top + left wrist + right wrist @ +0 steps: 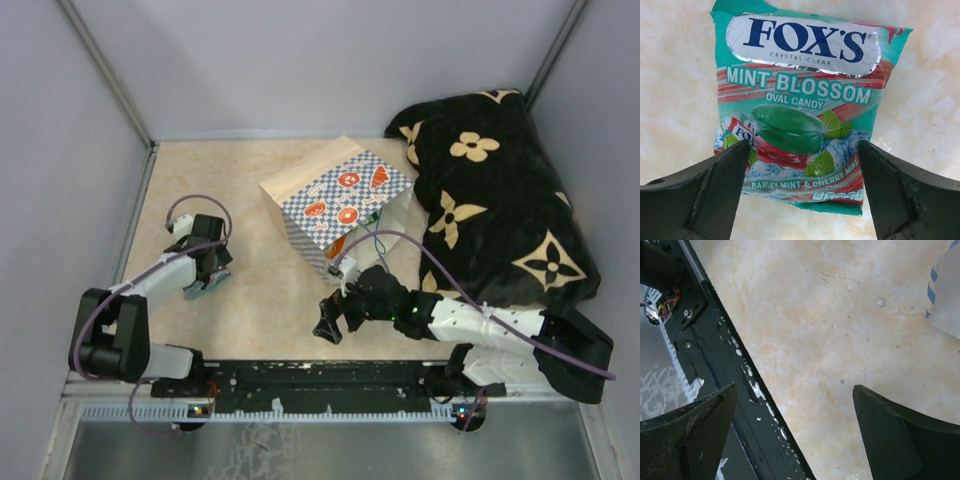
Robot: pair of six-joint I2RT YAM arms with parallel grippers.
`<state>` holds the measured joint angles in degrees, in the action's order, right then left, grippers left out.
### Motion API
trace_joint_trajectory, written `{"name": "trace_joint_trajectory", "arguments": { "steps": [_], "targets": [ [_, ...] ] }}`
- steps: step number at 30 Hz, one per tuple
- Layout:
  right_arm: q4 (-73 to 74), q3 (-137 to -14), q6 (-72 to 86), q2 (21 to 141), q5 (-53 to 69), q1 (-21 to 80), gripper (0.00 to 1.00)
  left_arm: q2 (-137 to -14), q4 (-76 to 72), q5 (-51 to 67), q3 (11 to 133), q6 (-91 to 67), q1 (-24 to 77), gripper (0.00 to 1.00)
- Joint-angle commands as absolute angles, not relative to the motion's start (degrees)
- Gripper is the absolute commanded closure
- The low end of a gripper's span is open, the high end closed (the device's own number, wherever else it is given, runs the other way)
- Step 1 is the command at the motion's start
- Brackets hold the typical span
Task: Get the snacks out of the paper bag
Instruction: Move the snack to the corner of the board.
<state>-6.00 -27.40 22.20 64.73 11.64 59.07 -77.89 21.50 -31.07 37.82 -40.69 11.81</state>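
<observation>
While mint packet (800,100) lies flat (teal) | left end effector (802,150) spread above

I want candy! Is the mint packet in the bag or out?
Out. The mint packet lies on the table under the left tool, away from the paper bag.

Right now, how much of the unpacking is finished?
Done: one teal packet lies on the table, outside the paper bag. In hand: nothing; the left gripper stands open over it, the right gripper open and empty. Left: coloured packets show in the bag's mouth.
</observation>
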Motion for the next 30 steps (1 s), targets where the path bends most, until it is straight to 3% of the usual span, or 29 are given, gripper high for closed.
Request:
{"name": "trace_joint_trajectory", "arguments": {
  "steps": [1,19,30],
  "targets": [
    [-8.0,-27.9,20.7,65.2,11.9,58.3,0.01,-82.4,11.5,-24.9,38.0,-33.5,11.1,0.06],
    [-9.9,-28.0,20.2,69.4,14.1,55.8,0.01,-114.6,16.3,-10.6,69.5,-8.6,9.6,0.07],
    [-14.1,-26.4,22.8,70.7,17.2,55.7,0.01,-125.8,23.1,1.1,88.6,3.0,4.2,0.05]
  ]
}}
